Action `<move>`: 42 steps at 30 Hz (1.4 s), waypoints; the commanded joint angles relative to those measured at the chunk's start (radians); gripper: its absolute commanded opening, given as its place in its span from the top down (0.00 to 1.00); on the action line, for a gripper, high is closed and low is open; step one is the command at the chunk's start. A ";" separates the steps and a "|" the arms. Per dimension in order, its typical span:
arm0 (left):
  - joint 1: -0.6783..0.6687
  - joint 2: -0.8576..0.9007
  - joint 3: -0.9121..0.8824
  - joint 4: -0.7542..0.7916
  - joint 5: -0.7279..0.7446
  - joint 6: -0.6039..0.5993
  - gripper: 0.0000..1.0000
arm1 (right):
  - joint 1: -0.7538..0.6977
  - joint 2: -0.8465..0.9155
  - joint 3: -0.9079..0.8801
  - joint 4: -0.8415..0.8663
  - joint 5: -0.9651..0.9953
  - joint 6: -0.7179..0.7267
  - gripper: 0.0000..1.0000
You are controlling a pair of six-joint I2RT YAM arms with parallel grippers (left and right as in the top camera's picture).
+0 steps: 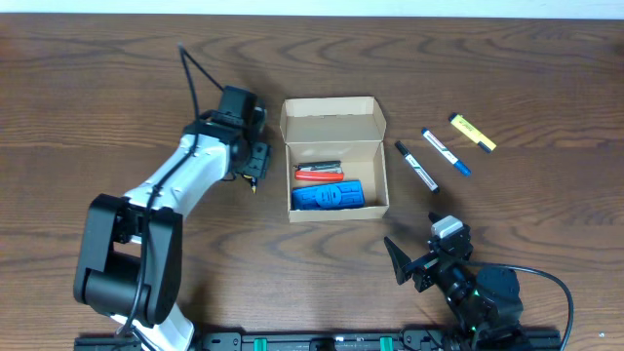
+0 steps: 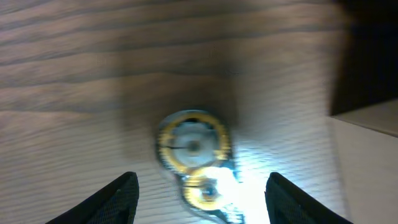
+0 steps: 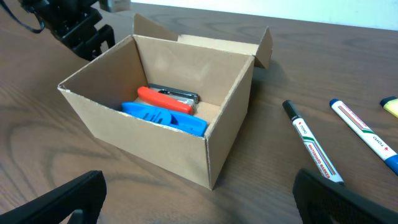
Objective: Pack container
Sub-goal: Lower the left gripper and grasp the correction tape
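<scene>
The tan cardboard box (image 1: pixel 336 161) stands open mid-table with its flap lid up at the back; it also shows in the right wrist view (image 3: pixel 168 124). Inside lie a blue plastic piece (image 1: pixel 328 196) and a red-handled tool (image 1: pixel 318 174). My left gripper (image 1: pixel 253 171) is open, just left of the box, low over a small blurred gold-and-blue object (image 2: pixel 194 155) that lies on the table between its fingers. My right gripper (image 1: pixel 414 265) is open and empty near the front edge, right of the box.
A black-capped marker (image 1: pixel 416 166), a blue-capped marker (image 1: pixel 446 151) and a yellow highlighter (image 1: pixel 472 133) lie on the table right of the box. A box corner shows at the right of the left wrist view (image 2: pixel 367 134).
</scene>
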 commanded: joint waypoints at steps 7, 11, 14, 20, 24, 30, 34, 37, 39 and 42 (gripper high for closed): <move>-0.030 -0.001 -0.035 0.032 -0.034 -0.014 0.32 | 0.019 -0.005 -0.005 -0.001 -0.005 -0.008 0.01; -0.022 -0.001 -0.068 0.059 -0.034 -0.034 0.30 | 0.019 -0.005 -0.005 -0.001 -0.004 -0.008 0.01; -0.023 -0.001 -0.077 0.066 -0.034 -0.047 0.30 | 0.019 -0.005 -0.005 -0.001 -0.004 -0.008 0.01; -0.022 -0.001 -0.078 0.072 -0.035 -0.066 0.28 | 0.019 -0.005 -0.005 -0.001 -0.005 -0.008 0.01; -0.022 0.000 -0.097 0.098 -0.038 -0.081 0.27 | 0.019 -0.005 -0.005 -0.001 -0.005 -0.008 0.01; -0.022 0.001 -0.116 0.111 -0.051 -0.093 0.27 | 0.019 -0.005 -0.005 -0.001 -0.004 -0.008 0.01; -0.022 0.002 -0.122 0.116 -0.064 -0.111 0.27 | 0.019 -0.005 -0.005 -0.001 -0.005 -0.008 0.01; -0.022 0.011 -0.122 0.119 -0.064 -0.125 0.28 | 0.019 -0.005 -0.005 -0.001 -0.005 -0.008 0.01; -0.022 0.024 -0.122 0.127 -0.063 -0.143 0.28 | 0.019 -0.005 -0.005 -0.001 -0.005 -0.008 0.01; -0.023 0.032 -0.122 0.131 -0.064 -0.150 0.31 | 0.019 -0.005 -0.005 -0.001 -0.005 -0.008 0.01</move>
